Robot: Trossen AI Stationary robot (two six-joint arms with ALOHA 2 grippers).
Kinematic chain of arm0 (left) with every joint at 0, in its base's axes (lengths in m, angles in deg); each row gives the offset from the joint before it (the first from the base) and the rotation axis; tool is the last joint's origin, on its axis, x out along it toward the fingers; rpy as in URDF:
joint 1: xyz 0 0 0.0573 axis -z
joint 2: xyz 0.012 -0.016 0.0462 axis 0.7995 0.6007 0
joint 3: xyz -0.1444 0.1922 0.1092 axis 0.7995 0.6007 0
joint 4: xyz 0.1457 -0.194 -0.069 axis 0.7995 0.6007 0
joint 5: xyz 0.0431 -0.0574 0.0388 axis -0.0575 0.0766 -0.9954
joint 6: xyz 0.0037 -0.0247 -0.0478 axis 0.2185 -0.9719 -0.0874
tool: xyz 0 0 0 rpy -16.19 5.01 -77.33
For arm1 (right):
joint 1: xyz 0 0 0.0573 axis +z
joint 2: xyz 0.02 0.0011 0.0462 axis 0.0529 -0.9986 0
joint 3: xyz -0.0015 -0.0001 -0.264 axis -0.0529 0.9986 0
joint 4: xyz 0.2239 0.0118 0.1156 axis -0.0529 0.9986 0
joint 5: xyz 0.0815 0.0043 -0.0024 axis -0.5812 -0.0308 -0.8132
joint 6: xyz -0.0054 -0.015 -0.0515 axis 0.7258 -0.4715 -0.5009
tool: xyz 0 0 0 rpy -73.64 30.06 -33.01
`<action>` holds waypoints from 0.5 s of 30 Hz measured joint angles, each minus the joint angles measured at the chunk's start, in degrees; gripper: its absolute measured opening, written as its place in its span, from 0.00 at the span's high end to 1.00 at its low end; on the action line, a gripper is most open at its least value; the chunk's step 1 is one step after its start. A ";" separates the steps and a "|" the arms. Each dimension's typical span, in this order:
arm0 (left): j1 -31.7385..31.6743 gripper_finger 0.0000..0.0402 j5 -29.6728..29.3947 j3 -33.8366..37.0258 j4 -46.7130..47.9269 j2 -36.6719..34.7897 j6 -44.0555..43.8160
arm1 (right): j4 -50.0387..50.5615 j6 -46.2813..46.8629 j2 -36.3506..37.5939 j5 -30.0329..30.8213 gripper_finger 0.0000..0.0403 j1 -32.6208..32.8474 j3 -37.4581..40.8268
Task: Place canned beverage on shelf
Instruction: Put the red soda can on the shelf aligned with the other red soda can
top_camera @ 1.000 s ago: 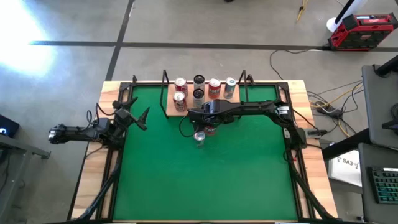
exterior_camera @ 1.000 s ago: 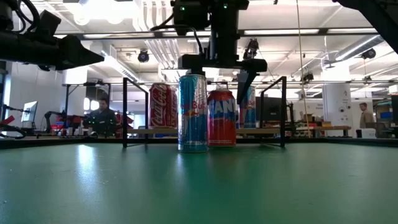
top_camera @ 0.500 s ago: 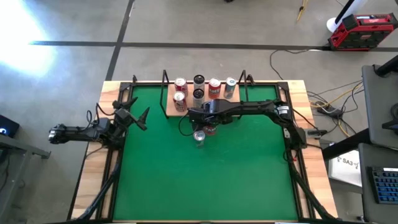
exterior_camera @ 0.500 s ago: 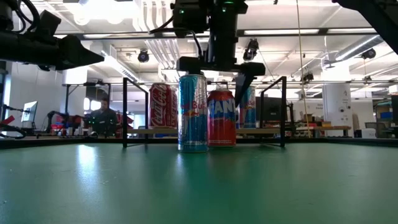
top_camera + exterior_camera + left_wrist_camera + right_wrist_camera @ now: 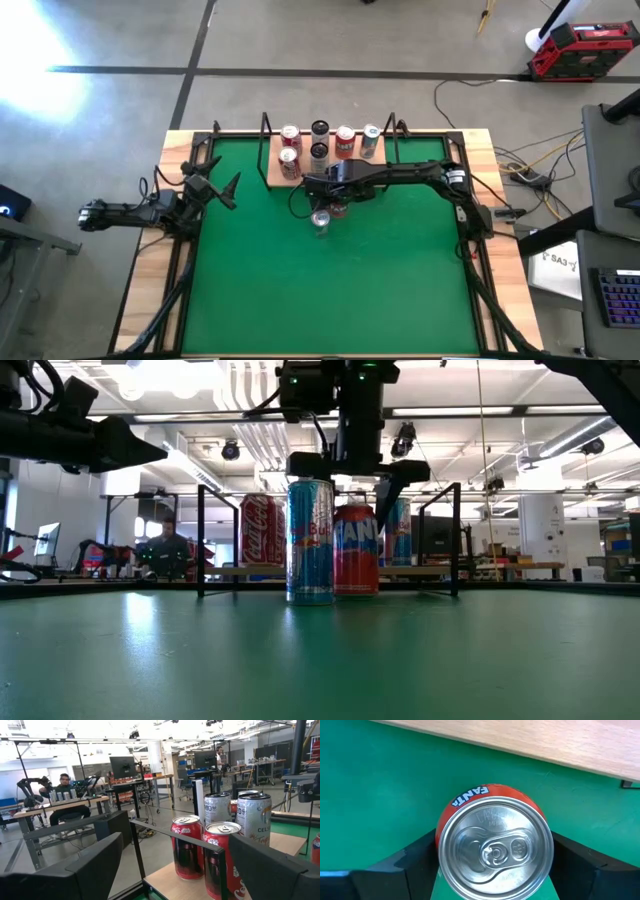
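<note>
An orange Fanta can (image 5: 495,847) stands upright on the green mat (image 5: 330,280), just in front of the light wood shelf (image 5: 274,176). My right gripper (image 5: 495,865) has closed on it, pointing down, with one finger (image 5: 415,857) on each side of the can's top. In the low view the can (image 5: 355,550) stands under the gripper (image 5: 345,465). A tall blue can (image 5: 310,540) stands on the mat beside it, toward the near edge. My left gripper (image 5: 225,186) is open and empty at the table's left edge. My right gripper holds the Fanta can from above, with a finger on each side of its upper wall (image 5: 445,820). The fingers touch it. The can stands upright on the mat.
Several cans (image 5: 318,140) stand on the shelf between thin black uprights (image 5: 200,540). The left wrist view shows some of them (image 5: 187,847). The blue can (image 5: 320,221) is close to the Fanta can. The mat's near half is free. People sit at benches beyond the table.
In the low view, my right gripper's visible finger has come a little closer to the Fanta can's side. The cans have stayed where they were.
</note>
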 joint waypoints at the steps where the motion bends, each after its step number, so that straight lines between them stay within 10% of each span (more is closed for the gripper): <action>1: -0.01 0.14 -0.01 0.00 0.00 0.00 0.00 | 0.07 0.02 0.22 -0.27 0.28 0.00 -0.03; 15: -0.02 0.14 -0.01 0.00 0.00 0.00 0.00 | 6.63 -2.57 7.82 3.36 0.28 -1.22 -0.16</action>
